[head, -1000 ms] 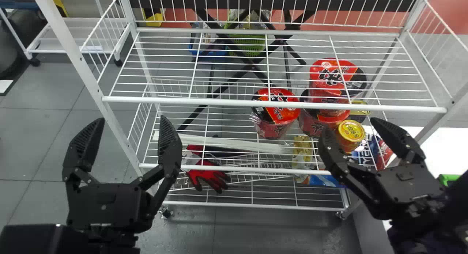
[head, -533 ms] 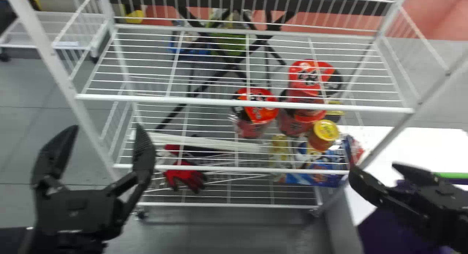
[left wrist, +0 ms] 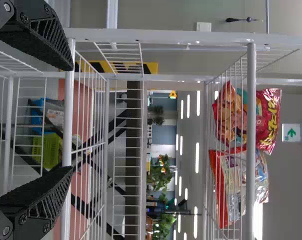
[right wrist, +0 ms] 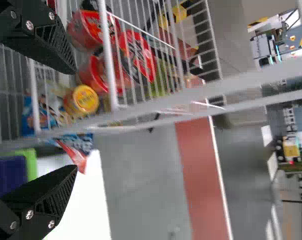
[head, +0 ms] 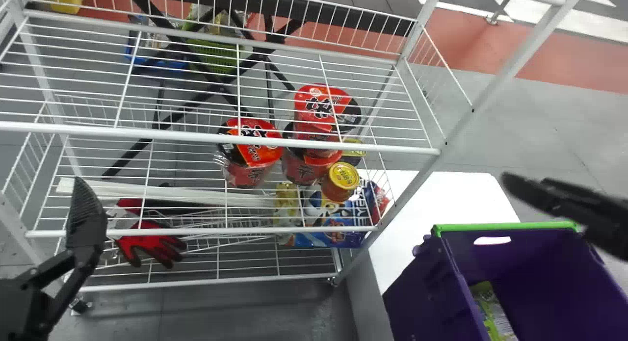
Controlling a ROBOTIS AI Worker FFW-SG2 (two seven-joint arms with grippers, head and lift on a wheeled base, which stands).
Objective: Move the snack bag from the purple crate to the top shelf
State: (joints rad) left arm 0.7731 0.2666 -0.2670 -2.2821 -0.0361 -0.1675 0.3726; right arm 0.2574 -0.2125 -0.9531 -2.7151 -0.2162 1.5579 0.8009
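Snack bag (head: 492,311) in purple crate (head: 424,287), apart from right gripper (head: 529,181)

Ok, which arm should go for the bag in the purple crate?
The right gripper, most likely: it hangs open near the purple crate holding the green snack bag, while the left gripper is farther off, at the left of the rack.

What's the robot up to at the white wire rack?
It looks set to fetch the yellow-green snack bag lying in the purple plastic crate with a green rim. Its black two-fingered right gripper is open and empty near the crate. The matching left gripper is open and empty by the white wire rack. Two mostly red snack bags sit high on the rack.
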